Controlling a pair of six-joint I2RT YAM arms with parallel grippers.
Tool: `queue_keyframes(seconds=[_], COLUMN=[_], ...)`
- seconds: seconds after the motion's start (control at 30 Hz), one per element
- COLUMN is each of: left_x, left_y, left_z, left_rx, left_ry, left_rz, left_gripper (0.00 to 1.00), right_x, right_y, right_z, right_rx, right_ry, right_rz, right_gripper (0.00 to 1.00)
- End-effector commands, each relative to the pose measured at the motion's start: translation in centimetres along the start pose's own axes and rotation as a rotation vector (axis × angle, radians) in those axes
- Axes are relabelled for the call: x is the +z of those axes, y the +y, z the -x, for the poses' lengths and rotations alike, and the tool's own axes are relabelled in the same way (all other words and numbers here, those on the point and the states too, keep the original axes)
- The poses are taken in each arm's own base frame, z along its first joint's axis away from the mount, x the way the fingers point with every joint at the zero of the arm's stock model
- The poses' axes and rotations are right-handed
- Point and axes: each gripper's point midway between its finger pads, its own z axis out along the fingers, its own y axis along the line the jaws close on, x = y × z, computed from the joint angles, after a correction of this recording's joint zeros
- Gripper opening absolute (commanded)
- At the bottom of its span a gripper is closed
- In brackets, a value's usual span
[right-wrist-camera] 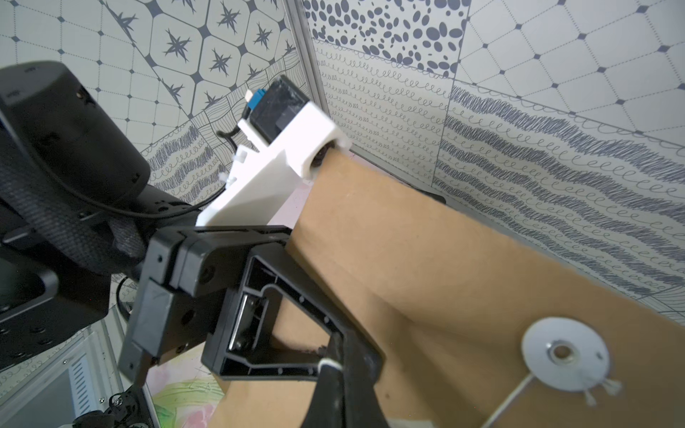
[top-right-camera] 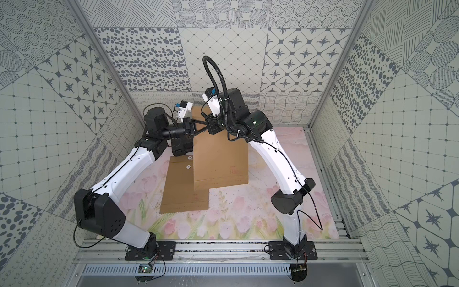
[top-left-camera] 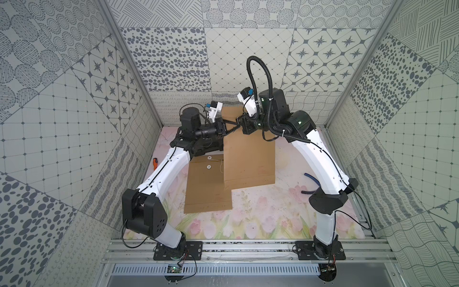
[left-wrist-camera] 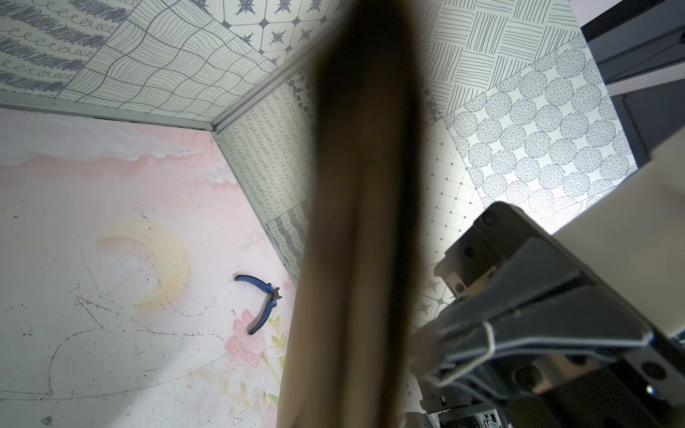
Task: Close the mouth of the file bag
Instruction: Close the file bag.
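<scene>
L claw (right-wrist-camera: 332,352) grips file bag (top-left-camera: 248,159) (raised) — R claw (left-wrist-camera: 430,355) shut.

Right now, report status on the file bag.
Left fingers shut on file bag, far end raised. Right fingers shut, apparently on its string. Second bag lies under its near corner.

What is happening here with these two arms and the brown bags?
Both arms work on one brown file bag: its far end is lifted, its near end overlaps a second bag lying flat on the table. The left gripper and right gripper are shut and meet at the lifted edge. Its white string is pulled straight.
</scene>
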Motion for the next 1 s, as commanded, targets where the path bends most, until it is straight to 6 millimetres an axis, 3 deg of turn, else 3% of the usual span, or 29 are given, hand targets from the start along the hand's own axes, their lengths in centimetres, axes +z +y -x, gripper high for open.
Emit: queue_keyframes(seconds=[0.0, 0.37, 0.67, 0.97], left_x=[-0.5, -1.6, -2.1, -2.1], left_y=[-0.6, -1.2, -1.7, -3.3], left_z=[2.1, 4.6, 5.9, 7.0], left_rx=[0.024, 0.056, 0.091, 0.128], left_ry=[-0.069, -0.138, -0.166, -0.182], left_rz=[-0.014, -0.030, -0.019, -0.047], left_gripper=[0.00, 0.00, 0.00, 0.00], right_x=[0.2, -0.3, -2.0, -1.0], right_y=[2.1, 1.5, 0.3, 0.9], right_z=[0.3, -1.7, -2.0, -4.0], right_rx=[0.001, 0.008, -0.005, 0.069], right_ry=[-0.023, 0.004, -0.050, -0.014], right_rz=[0.071, 0.032, -0.033, 0.024], right_gripper=[0.00, 0.00, 0.00, 0.00])
